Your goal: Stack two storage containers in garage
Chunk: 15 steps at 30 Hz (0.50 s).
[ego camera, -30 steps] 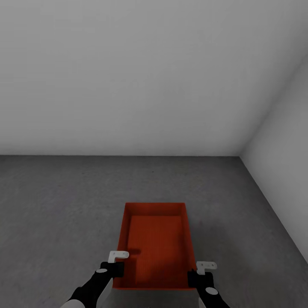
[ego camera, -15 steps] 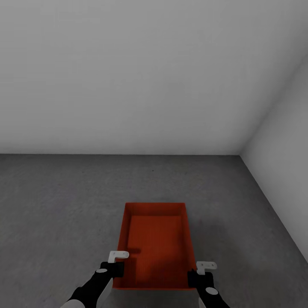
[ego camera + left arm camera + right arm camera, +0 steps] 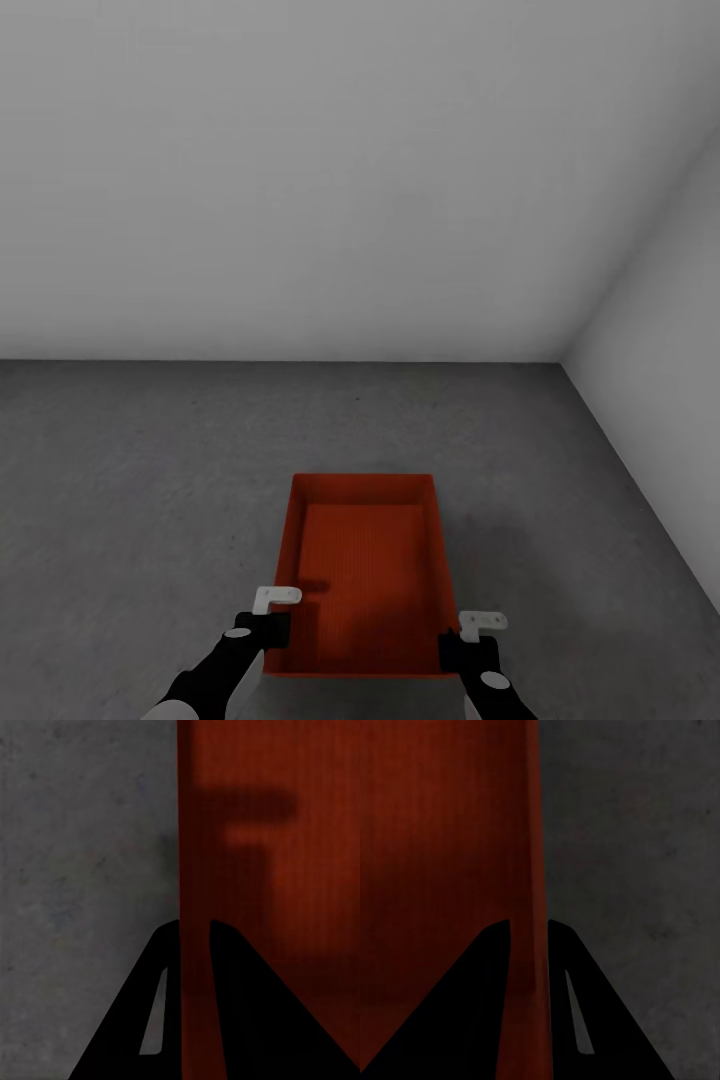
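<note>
One orange-red storage container (image 3: 365, 560) with a ribbed bottom lies lengthwise in front of me over the dark grey concrete floor (image 3: 150, 480) of the garage. My left gripper (image 3: 268, 645) is shut on its left long wall near the front corner. My right gripper (image 3: 462, 650) is shut on the right long wall. In the left wrist view the wall (image 3: 193, 870) runs between the two dark fingers of the left gripper (image 3: 193, 937). The right gripper (image 3: 529, 934) straddles the other wall the same way. Whether the container touches the floor I cannot tell.
A plain grey-white wall (image 3: 300, 180) stands ahead, and a second wall (image 3: 670, 400) meets it at the right, forming a corner. Bare concrete stretches to the left of the container and between it and both walls.
</note>
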{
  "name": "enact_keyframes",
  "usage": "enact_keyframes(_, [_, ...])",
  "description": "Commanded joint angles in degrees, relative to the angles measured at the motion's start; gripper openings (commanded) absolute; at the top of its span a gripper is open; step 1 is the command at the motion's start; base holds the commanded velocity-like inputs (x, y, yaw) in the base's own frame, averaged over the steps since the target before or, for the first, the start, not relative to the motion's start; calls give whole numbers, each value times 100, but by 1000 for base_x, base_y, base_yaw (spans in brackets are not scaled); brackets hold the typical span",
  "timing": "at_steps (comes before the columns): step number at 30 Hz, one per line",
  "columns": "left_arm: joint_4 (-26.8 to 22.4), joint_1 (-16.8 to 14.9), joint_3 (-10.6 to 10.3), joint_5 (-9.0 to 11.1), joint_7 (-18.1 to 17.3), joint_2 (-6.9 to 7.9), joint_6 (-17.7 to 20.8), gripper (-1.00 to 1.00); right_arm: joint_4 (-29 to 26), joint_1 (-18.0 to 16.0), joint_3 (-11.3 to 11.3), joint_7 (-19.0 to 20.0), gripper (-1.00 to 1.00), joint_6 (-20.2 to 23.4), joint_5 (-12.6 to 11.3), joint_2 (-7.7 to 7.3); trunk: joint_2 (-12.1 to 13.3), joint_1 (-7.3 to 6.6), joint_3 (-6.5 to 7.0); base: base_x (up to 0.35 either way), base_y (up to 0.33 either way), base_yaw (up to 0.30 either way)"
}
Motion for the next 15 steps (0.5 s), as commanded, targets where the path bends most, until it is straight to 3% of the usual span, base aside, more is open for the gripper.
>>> enact_keyframes(1, [-28,4,-114,-6,-228,-214,29,-100,22,-4,-115,-78,-100,-7,9,11,-2,-1,-4,0,0,0])
enact_keyframes(15, [-28,4,-113,-6,-233,-214,29,-100,22,-4,-112,-77,-100,-6,9,11,-2,-1,-4,0,0,0])
